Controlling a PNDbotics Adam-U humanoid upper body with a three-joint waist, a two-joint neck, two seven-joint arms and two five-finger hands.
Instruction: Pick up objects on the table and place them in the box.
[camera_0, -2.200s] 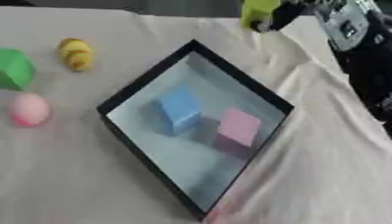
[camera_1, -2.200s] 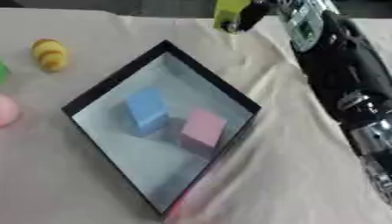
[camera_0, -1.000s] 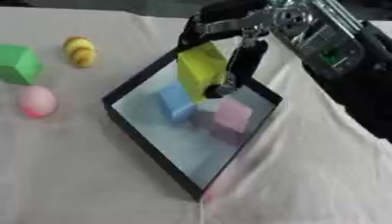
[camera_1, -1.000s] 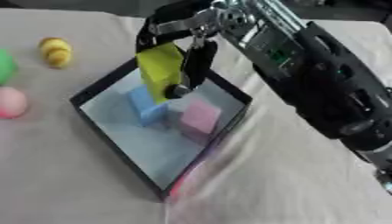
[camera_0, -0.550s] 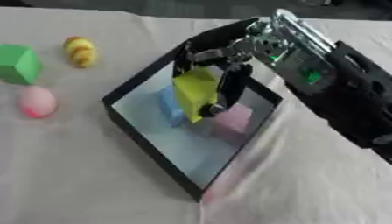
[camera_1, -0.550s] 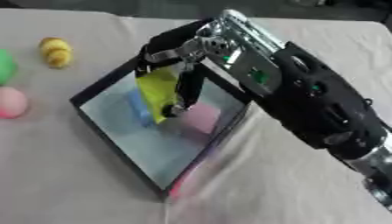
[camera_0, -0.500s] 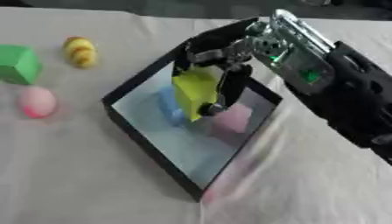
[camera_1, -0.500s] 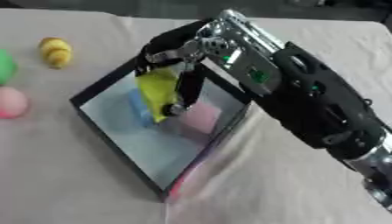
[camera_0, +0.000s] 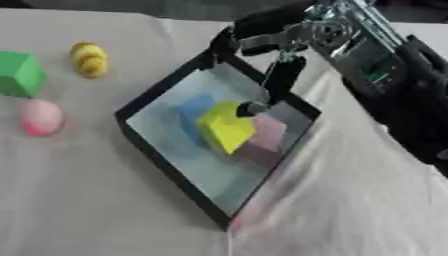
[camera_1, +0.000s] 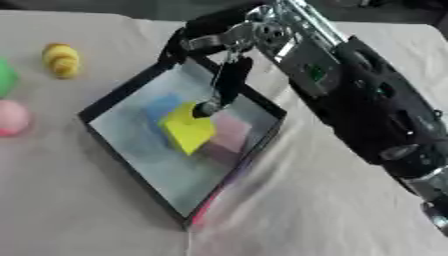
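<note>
right hand (camera_0: 262, 47) over box (camera_0: 166, 155), seemingly open

Cloth-covered table (camera_0: 79, 200) with black box (camera_0: 166, 160), green block (camera_0: 19, 74), pink ball (camera_0: 40, 117), yellow toy (camera_0: 89, 59).

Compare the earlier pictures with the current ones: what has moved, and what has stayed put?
The right hand carried the yellow block over the box and let it go; it is above the blue block and pink block. Those blocks and the items left of the box stayed put.
</note>
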